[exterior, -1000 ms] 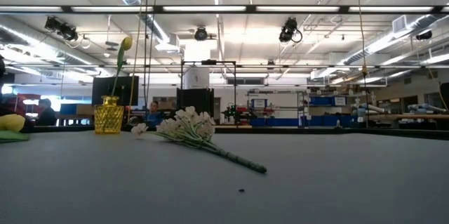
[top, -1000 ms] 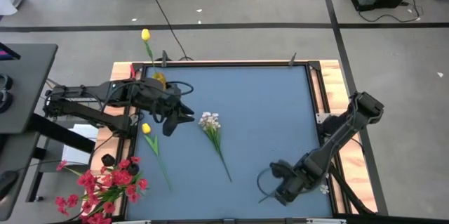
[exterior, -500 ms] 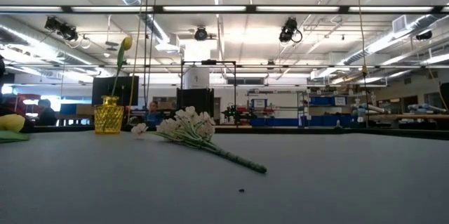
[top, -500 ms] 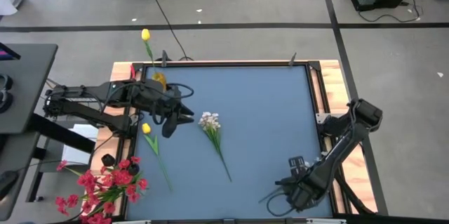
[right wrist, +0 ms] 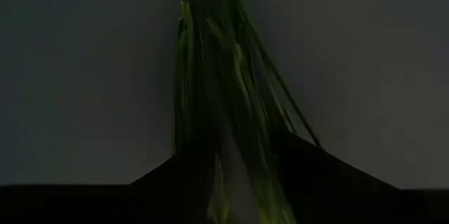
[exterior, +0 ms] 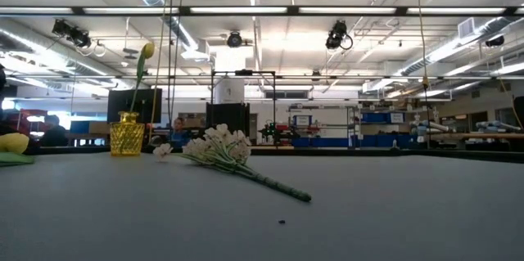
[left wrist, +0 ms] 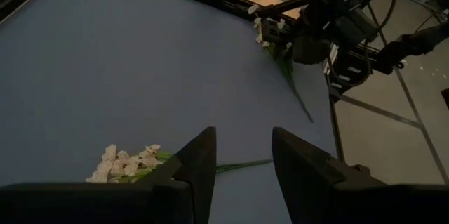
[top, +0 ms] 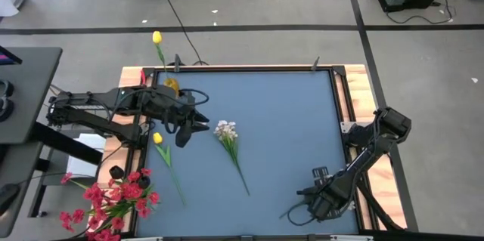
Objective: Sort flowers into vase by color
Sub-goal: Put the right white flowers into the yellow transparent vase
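Observation:
A white sprig (top: 227, 134) lies flat mid-table, also in the low view (exterior: 219, 150). One yellow tulip (top: 158, 140) lies on the table near the left edge. Another tulip (top: 156, 38) stands in the yellow vase (top: 171, 85) at the far left corner. Red sprigs (top: 113, 199) cluster at the near left corner. My left gripper (top: 201, 120) hovers open just left of the white sprig's blossoms. My right gripper (top: 306, 208) sits near the near right corner, closing on a second white sprig (left wrist: 264, 31). My right gripper has the second sprig's green stems (right wrist: 223, 122) between its two fingers (right wrist: 302, 168), and the stems run lengthwise out past the fingertips. One stem end (top: 286, 213) sticks out toward the table's near left. Whether the sprig is clear of the table does not show.
The blue table top (top: 287, 112) has a wooden frame (top: 382, 188) on its left and right sides. The far right half of the table holds nothing. Cables and a desk (top: 26, 82) lie beyond the left edge.
My right gripper has moved down toward the table top and slightly to the right. The left arm and the flowers on the table have kept still.

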Controlling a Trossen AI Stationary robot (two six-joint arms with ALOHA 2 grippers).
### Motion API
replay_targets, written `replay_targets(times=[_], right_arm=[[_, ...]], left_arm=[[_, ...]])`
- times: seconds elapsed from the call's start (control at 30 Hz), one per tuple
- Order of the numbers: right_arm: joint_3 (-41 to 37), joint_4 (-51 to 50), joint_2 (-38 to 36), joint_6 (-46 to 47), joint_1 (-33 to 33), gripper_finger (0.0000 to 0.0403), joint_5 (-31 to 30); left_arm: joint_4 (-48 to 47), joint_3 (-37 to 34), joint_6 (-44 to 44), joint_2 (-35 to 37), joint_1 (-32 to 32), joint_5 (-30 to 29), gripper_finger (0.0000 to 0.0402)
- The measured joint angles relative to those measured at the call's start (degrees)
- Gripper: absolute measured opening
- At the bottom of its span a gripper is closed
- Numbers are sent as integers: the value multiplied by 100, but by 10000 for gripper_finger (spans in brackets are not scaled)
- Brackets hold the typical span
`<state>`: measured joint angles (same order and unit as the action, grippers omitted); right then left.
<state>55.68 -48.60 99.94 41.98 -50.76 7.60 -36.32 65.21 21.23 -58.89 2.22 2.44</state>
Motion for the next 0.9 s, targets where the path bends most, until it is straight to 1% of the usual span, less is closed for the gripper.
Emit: replay_targets(times=[0.1, 0.33, 0.37, 0.43, 0.5, 0.63, 0.77, 0.9], right_arm=[[-9, 10, 0, 240, 42, 127, -22], [141, 32, 24, 926, 394, 22, 241], [192, 62, 24, 1015, 471, 15, 261], [327, 79, 24, 1242, 621, 13, 278], [494, 92, 24, 1503, 800, 19, 292], [855, 153, 24, 2001, 1199, 15, 333], [1211, 637, 24, 2469, 1713, 11, 710], [1539, 1181, 24, 3144, 2317, 15, 1091]], left_arm=[[-6, 0, 0, 0, 0, 0, 144], [-30, 0, -114, 0, -7, -24, 144], [-30, 0, -174, 0, -13, -26, 144], [-31, 0, -244, 0, -13, -26, 144], [-33, 0, -288, 0, -13, -26, 144], [-37, 0, -693, 0, -13, -26, 144], [-42, 0, -1245, 0, -13, -28, 144], [-218, 0, -1811, 0, 22, -31, 144]])
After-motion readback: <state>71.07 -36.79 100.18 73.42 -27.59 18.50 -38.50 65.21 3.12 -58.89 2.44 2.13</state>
